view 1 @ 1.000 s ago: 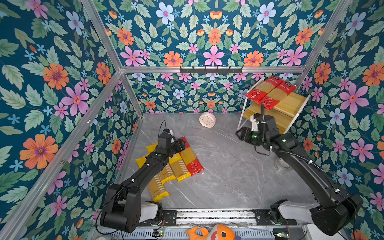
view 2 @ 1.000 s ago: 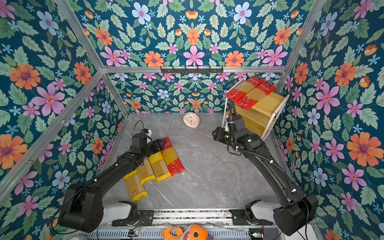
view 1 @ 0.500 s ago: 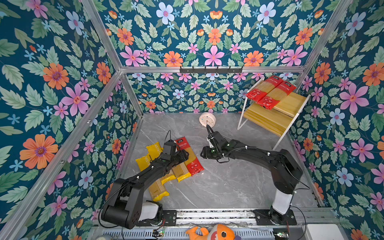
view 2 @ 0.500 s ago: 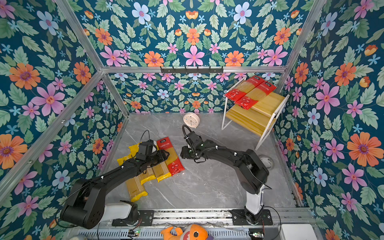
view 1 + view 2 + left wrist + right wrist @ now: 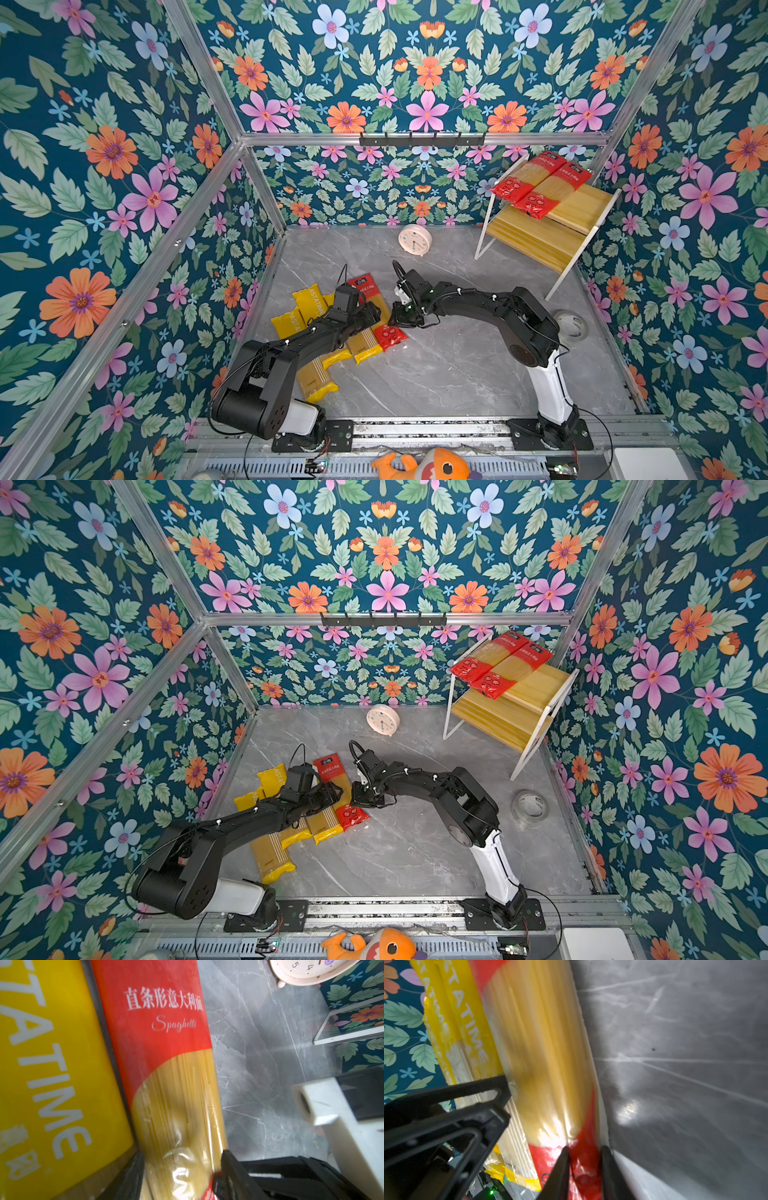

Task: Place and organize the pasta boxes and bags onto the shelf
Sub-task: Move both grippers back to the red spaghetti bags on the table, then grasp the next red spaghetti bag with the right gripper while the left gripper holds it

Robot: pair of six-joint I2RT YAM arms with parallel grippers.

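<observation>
A grey marble-look table point(image 5: 457, 365) sits inside floral-papered walls, seen from above. At its far right corner stands the shelf point(image 5: 536, 245), a two-tier wooden rack. Two red packets point(image 5: 540, 185) of spaghetti lie side by side on its upper board; the lower board is bare. So about a third of your job looks done.

Four packets are not yet shelved, all clustered on the table's left side. Three yellow packets point(image 5: 309, 303) lie beside one another, partly under your left arm. Touching them, on the side nearer the middle of the table, is the third red packet point(image 5: 367, 291), and both of your arms meet over it.

Your left hand point(image 5: 180, 1164) straddles this packet across its clear middle, one finger pressed to each long edge, so it appears to be clasping it. Your right hand point(image 5: 584, 1155) has its two fingers close together on the packet's outer edge, near one red end, pinching the film there. The packet is either resting on the table or barely raised; I cannot tell which.

What is left, as I judge it: carry this red packet over to join its pair, then bring the three yellow ones, likely to the bare lower board.
</observation>
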